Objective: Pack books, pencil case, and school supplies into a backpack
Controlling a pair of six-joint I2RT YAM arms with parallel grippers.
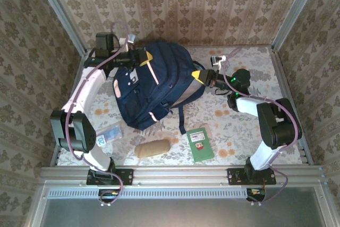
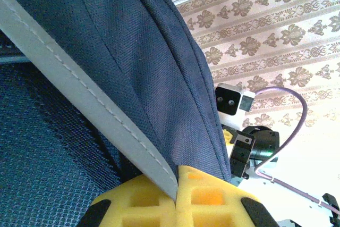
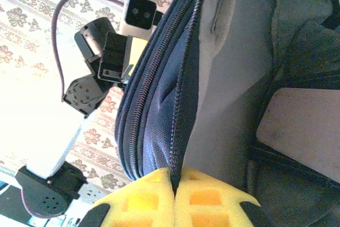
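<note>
We have the backpack (image 1: 151,86) at the table's far middle. Our left gripper (image 1: 144,57) pinches the pale strip on its front and our right gripper (image 1: 197,75) pinches its rim fabric. We should pull apart evenly, opening the mouth wide before fetching the green book (image 1: 200,144) lying near.

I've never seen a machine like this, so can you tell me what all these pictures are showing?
It's a robot with two arms bolted to a table. One picture looks down from above; the other two come from cameras on each wrist. Both arms pinch the big blue backpack: the left hand grips the pale strip on its front, and the right hand grips its edge, both shut tight with yellow fingers. On the flowery table lie a green book, a tan pouch and a small blue-and-white packet, waiting to be packed.
</note>
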